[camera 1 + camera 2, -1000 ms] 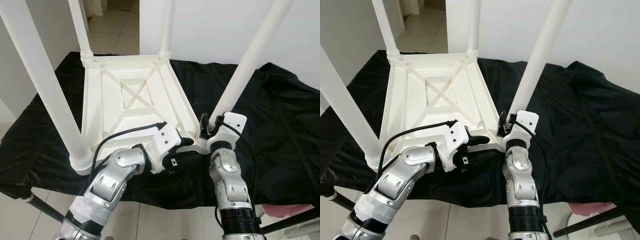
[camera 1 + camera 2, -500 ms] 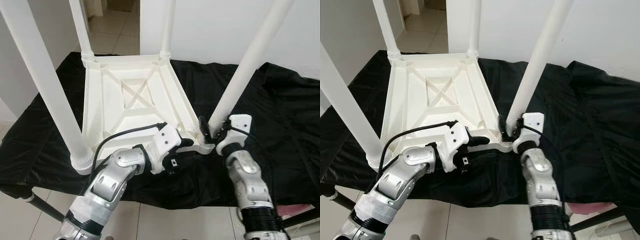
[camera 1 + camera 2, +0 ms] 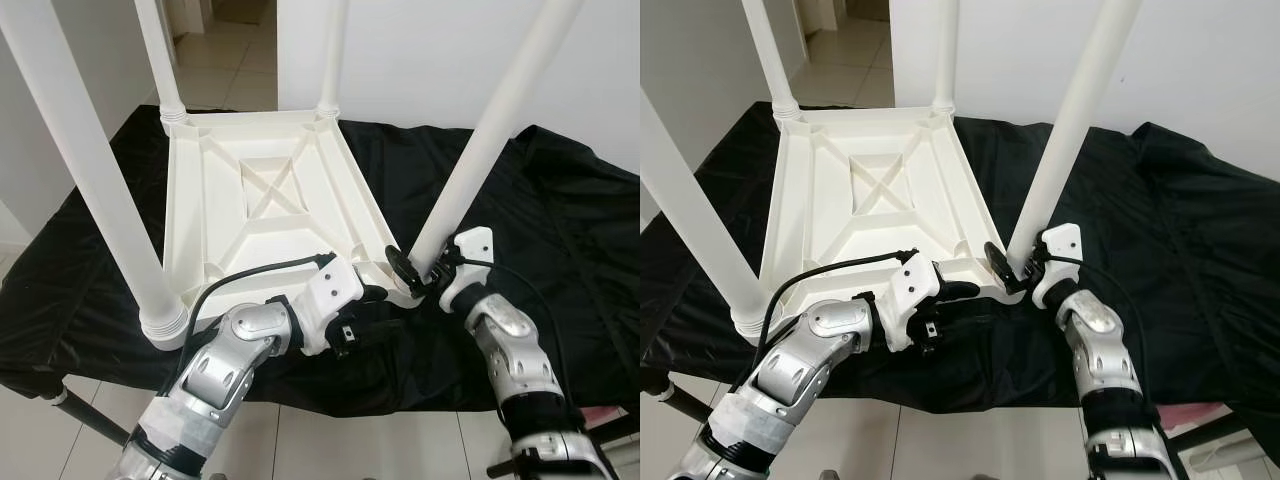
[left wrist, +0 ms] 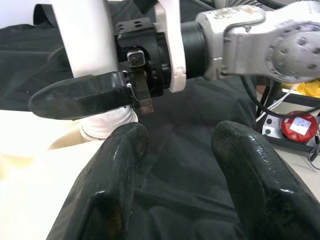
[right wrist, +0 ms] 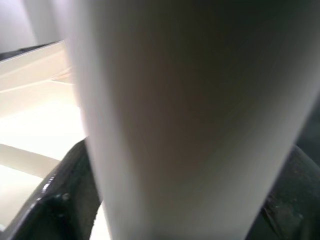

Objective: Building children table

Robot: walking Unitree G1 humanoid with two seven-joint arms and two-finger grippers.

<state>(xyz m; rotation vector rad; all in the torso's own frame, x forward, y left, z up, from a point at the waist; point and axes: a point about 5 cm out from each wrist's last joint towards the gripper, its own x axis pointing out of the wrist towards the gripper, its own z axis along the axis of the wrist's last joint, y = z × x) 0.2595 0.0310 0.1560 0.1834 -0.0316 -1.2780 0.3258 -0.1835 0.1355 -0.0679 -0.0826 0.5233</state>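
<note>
Black cloth [image 3: 560, 230] covers the work surface, white walls and a tiled doorway behind it; on the cloth we record one white tabletop [image 3: 260, 200], lying upside down with its ribbed underside up. Legs: four white legs stand up from its corners, namely two far legs, one near left leg [image 3: 90, 170], and one near right leg [image 3: 480, 150], which leans outward to the right. Progress, as we judge it: all four legs are in their sockets, so what remains is seating the near right leg fully and turning the table onto its feet. Our right gripper [image 3: 415, 272] is clasped round the base of that leg just above its socket, one finger on each side, as the right wrist view confirms. Our left gripper [image 4: 175, 165] hovers at the tabletop's near edge beside that corner, fingers spread and holding nothing. Change since a second ago: our right forearm has swung outward to the right, the grip on the leg kept; the left arm has barely moved.
</note>
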